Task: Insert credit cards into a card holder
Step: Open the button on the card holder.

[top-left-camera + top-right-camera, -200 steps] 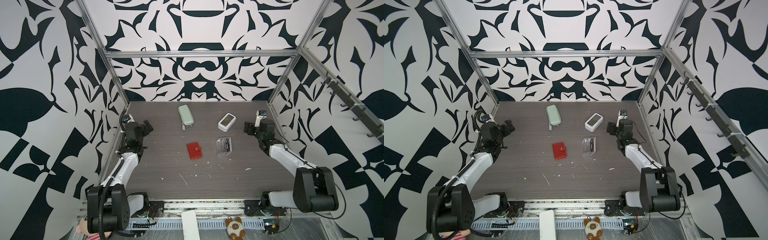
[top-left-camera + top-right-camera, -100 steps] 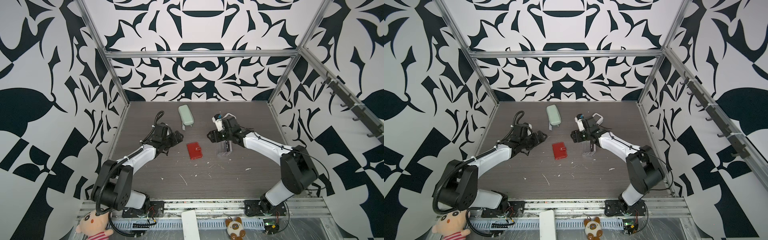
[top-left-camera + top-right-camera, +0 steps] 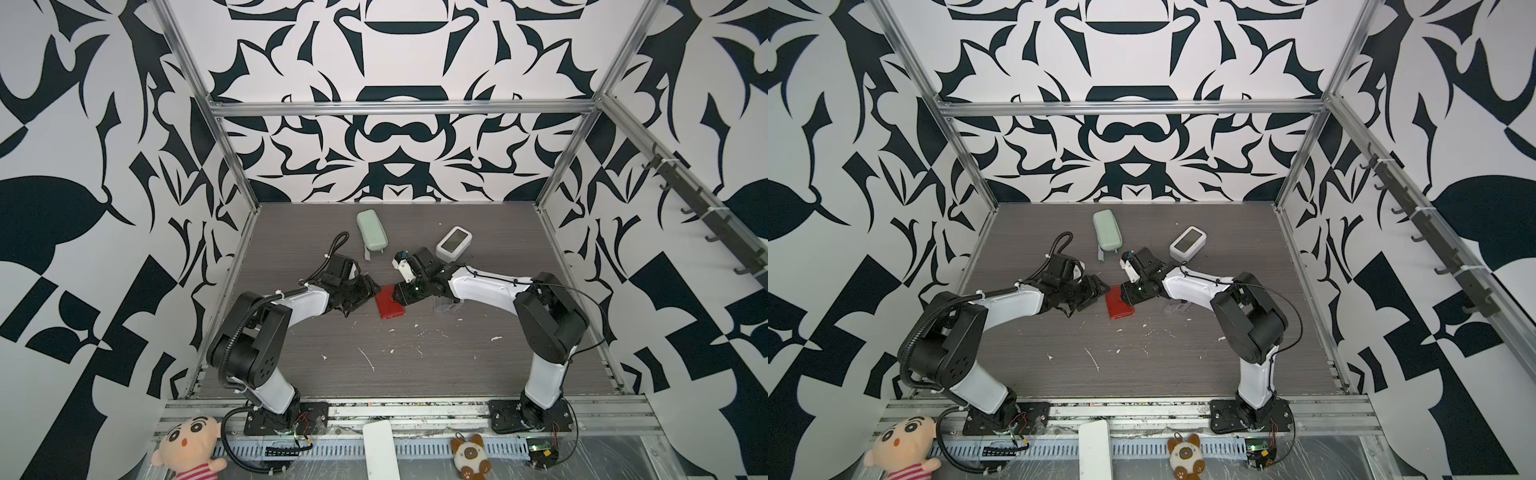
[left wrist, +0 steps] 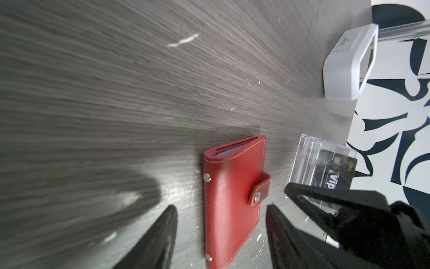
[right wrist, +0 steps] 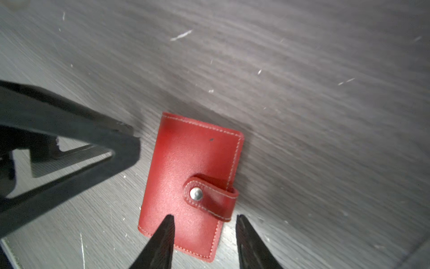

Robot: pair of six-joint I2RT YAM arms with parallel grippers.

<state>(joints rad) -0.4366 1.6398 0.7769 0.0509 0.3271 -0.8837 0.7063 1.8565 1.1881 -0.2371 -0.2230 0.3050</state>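
Closed red card holder [image 3: 390,306] at the middle of the table [image 3: 415,374]; left gripper [image 4: 221,206] and right gripper [image 5: 204,216] poised over it, jaws apart.
The right gripper covers part of the clear stand [image 4: 307,158]; of the credit cards [image 4: 335,172] inside, only a black VIP one shows.

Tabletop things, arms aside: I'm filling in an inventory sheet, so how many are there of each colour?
Red card holder: 1
Mint-green case: 1
White device with a screen: 1
Clear box stand: 1
Black VIP card, in the stand: 1 visible
Total: 5
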